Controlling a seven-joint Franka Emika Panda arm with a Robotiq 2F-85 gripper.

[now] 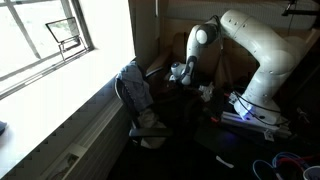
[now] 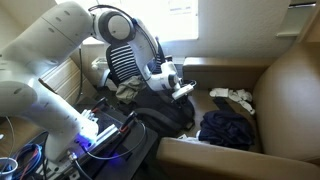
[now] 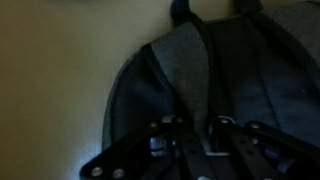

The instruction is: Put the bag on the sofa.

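The black bag point(image 2: 160, 112) hangs low beside the near arm of the brown sofa point(image 2: 285, 80), just under my gripper point(image 2: 178, 88). In the wrist view the bag's dark fabric point(image 3: 150, 80) fills the right part of the frame. One of its straps runs straight down between my fingers point(image 3: 196, 135), which are still closing on it. In an exterior view my gripper point(image 1: 178, 74) is next to the swivel chair, and the bag below it is lost in shadow.
A swivel chair draped with grey cloth point(image 1: 135, 95) stands close behind the gripper; it also shows in an exterior view point(image 2: 122, 58). A dark blue garment point(image 2: 228, 128) and a white item point(image 2: 233, 96) lie on the sofa seat. Cables point(image 2: 20, 160) lie by the robot base.
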